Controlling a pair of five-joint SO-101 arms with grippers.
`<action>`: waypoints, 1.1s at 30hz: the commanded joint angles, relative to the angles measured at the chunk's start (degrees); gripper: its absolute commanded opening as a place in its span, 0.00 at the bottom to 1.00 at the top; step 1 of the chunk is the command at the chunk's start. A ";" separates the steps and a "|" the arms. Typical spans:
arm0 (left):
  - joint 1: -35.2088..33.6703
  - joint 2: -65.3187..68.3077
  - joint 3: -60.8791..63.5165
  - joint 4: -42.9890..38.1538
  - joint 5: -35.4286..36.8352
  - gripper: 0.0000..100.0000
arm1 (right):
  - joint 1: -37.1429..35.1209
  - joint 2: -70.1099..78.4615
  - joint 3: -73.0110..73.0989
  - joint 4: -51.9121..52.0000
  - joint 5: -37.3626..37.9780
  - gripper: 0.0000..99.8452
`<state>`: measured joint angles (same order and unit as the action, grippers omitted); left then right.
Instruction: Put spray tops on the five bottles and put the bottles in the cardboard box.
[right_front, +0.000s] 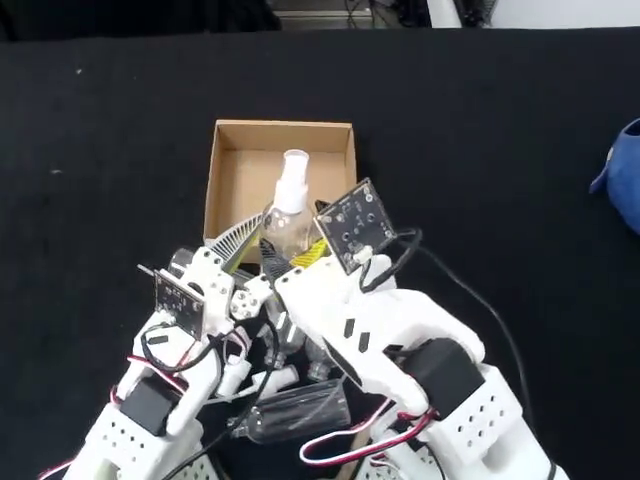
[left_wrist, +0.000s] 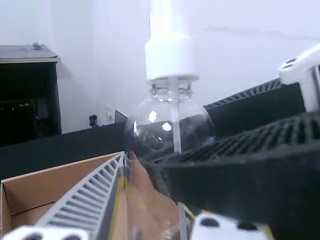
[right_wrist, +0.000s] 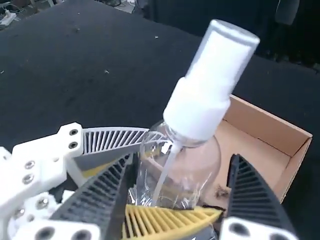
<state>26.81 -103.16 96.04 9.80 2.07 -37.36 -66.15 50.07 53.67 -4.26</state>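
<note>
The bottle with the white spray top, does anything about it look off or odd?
Slightly. On the bottle, bare neck threads show beneath the spray top, so it may not be screwed fully down. Also, another bottle lies on its side on the table, low in the high view.

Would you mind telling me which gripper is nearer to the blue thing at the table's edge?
Right. The right gripper is on the bottle's side facing the blue thing; the left gripper is on its other side, farther off.
</note>
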 joint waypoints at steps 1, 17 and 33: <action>1.10 -1.23 1.27 -0.35 0.35 0.03 | -0.35 -0.57 -2.51 0.35 -0.35 0.25; 1.27 -1.14 1.27 -0.35 0.35 0.03 | -0.44 -0.13 -6.37 4.66 -0.79 0.26; 0.92 -1.14 1.27 -0.35 0.35 0.03 | -2.46 14.20 -24.40 12.57 -0.88 0.31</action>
<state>27.43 -103.34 96.04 9.71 2.15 -37.36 -54.81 33.98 63.08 -4.88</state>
